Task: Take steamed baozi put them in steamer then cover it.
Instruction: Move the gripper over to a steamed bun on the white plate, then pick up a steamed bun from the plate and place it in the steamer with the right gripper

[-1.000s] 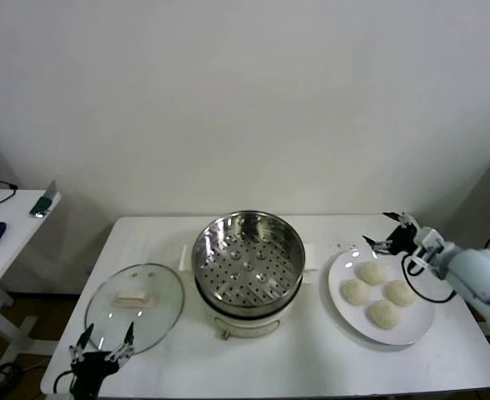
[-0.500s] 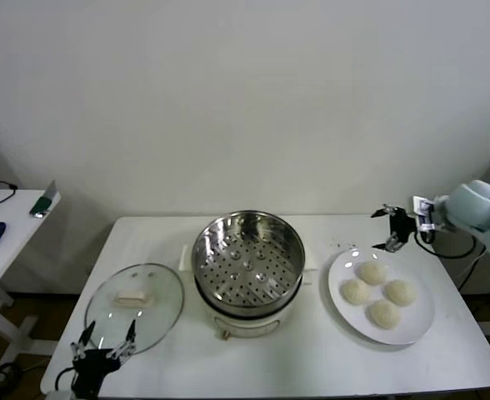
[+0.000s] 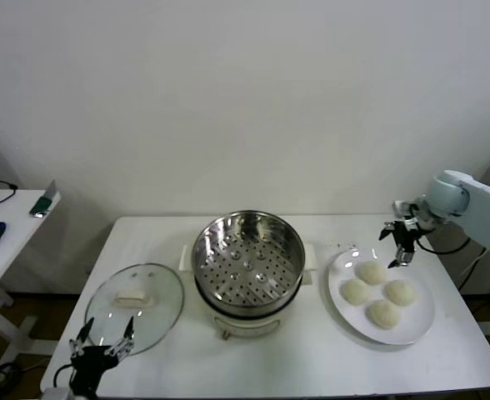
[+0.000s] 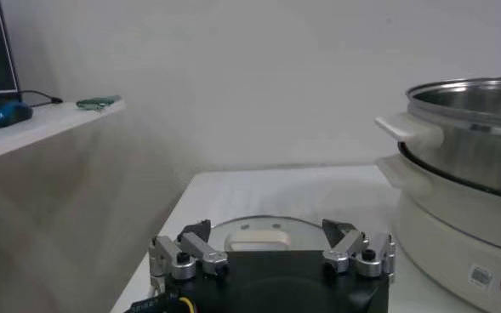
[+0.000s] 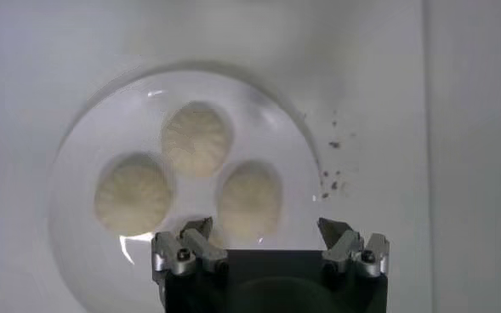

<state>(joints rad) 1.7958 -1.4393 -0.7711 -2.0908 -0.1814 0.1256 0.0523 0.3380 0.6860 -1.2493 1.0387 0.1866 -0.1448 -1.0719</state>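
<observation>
Four cream-white baozi (image 3: 371,272) lie on a white plate (image 3: 337,271) at the right. Three of them show in the right wrist view (image 5: 197,139). The steel steamer (image 3: 248,258) stands open and empty at the table's middle, on its cream pot base (image 3: 238,321). The glass cover (image 3: 135,306) with its cream handle lies flat at the left. My right gripper (image 3: 399,243) is open and empty, pointing down above the plate's far edge (image 5: 264,227). My left gripper (image 3: 102,348) is open and empty at the front edge, beside the cover (image 4: 267,230).
A side table (image 3: 3,229) with a blue mouse and cables stands off to the left. A few dark specks lie on the table next to the plate (image 5: 331,166). The steamer's side handle (image 4: 396,128) and base show in the left wrist view.
My right arm has come down, and its gripper has turned to point downward over the far edge of the plate. The left gripper has barely moved.
</observation>
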